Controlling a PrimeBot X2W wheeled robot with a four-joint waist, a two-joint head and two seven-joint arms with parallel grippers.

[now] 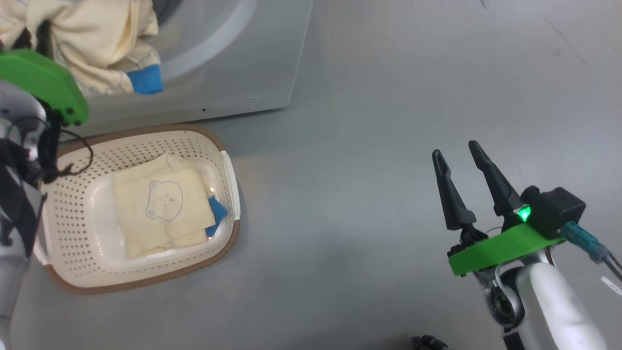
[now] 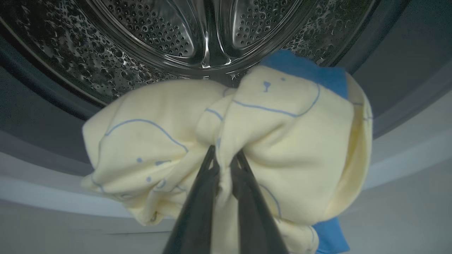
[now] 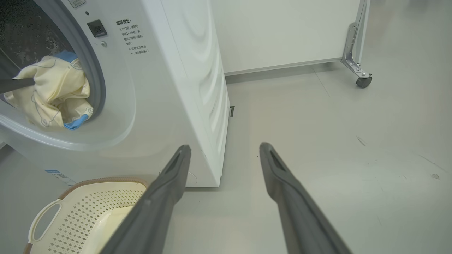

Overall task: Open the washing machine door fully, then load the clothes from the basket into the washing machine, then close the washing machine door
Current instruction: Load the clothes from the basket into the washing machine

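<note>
1. The left gripper (image 2: 224,155) has its fingers pinched almost together on a fold of the clothes (image 2: 282,141), a pale yellow bundle with blue trim
2. The right gripper (image 1: 455,149) stands wide and holds nothing, its fingers over bare floor (image 1: 369,97) well apart from the basket (image 1: 146,130)
3. The held bundle hangs at the mouth of the washing machine (image 3: 169,88), in front of the steel drum (image 2: 197,31); it spreads sideways across the left wrist view, with one blue piece at its top and another at its bottom right
4. In the right wrist view its blue cuff hangs lowest, by the opening's lower rim; whether it touches cannot be told
5. The basket sits on the floor just before the machine's front, long side along it, with a folded piece (image 1: 160,209) inside, bear print up
6. A caster (image 3: 363,82) on a metal bracket stands beyond the machine, well apart
</note>
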